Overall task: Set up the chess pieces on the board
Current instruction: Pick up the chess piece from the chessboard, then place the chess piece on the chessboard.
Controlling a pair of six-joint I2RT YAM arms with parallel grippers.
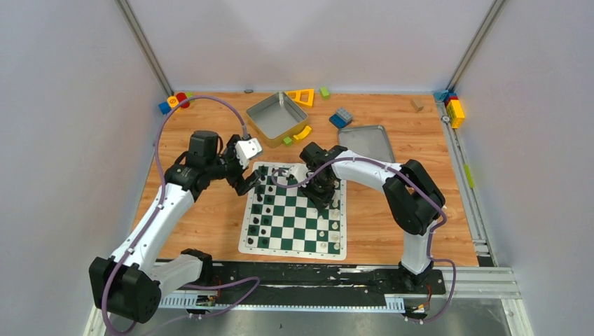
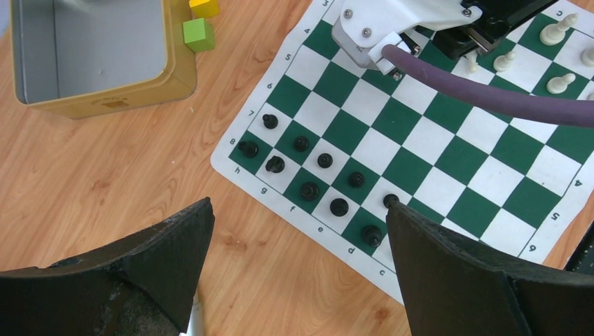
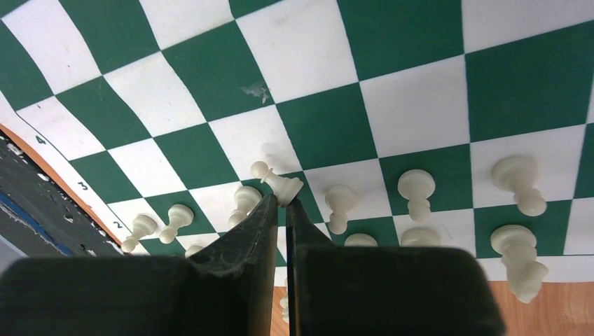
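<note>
Right gripper [image 3: 280, 201]: fingers clamped on the base of a tilted cream-white plastic pawn [image 3: 274, 180], low over the green-and-white checked mat board [image 3: 420, 105], probably to stand it upright among the white ranks. Left gripper [image 2: 300, 210]: fingers wide apart, empty, above the black plastic chessmen [image 2: 324, 160].

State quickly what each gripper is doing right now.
Left gripper: open, holding nothing.
Right gripper: closed, pinching a white pawn by its base.
</note>
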